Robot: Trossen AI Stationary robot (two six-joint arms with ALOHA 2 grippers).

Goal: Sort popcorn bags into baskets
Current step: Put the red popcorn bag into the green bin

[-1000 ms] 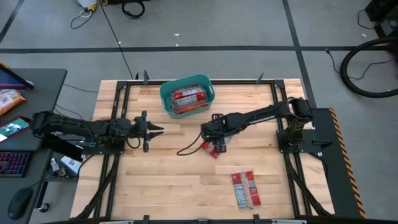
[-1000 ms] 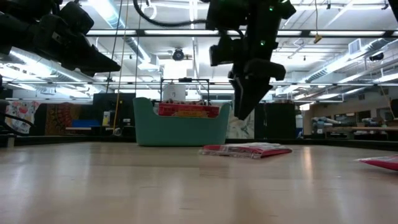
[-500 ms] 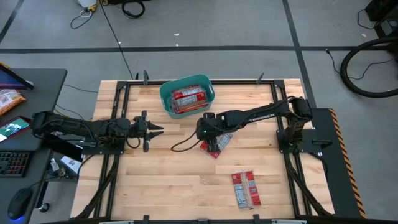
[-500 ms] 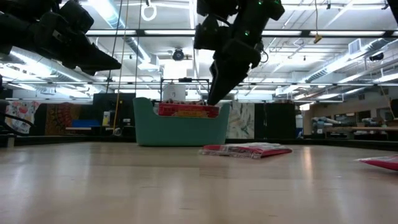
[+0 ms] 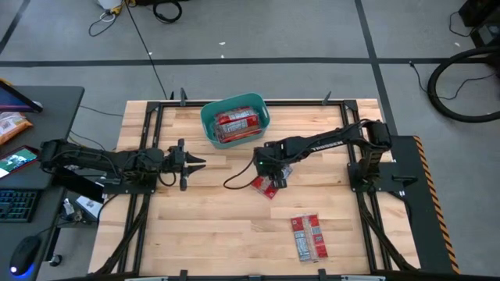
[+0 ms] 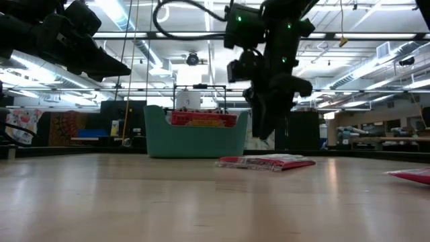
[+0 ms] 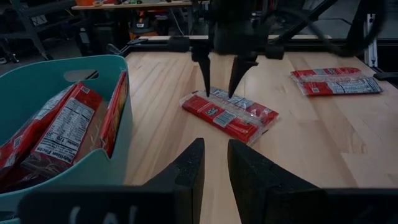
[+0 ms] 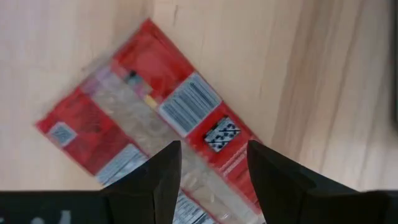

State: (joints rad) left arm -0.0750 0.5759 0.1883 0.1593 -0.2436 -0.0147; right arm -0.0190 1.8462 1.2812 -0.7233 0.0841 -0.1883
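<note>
Near the middle of the high view, on the pale wooden slatted table (image 5: 203,234), a flat red rectangular popcorn bag with white label panels (image 5: 266,184), lying flat and slightly askew. Directly above it, the right arm's dark two-finger gripper (image 5: 271,173), pointing straight down, fingers spread with the bag visible between and below them in the right wrist view (image 8: 155,137), not touching it; in the low view, the same gripper (image 6: 269,131) hanging just over the bag (image 6: 265,162), a gap between fingertips and packet. Toward the upper middle of the high view, the teal plastic rectangular tub with rounded corners and rolled rim (image 5: 209,125), holding several more red packets (image 5: 237,125) stacked on edge, their nutrition panels readable in the left wrist view (image 7: 56,134). At lower right of the high view, one further red packet, well apart from the tub. At left centre of the high view, the left arm's gripper (image 5: 195,163), stretched level over the table and pointing toward the middle, fingers (image 7: 186,171) only narrowly parted and pinching nothing. At the far left edge of the high view, a dark side desk (image 5: 55,101) with an orange packet (image 5: 12,125) resting on it.
</note>
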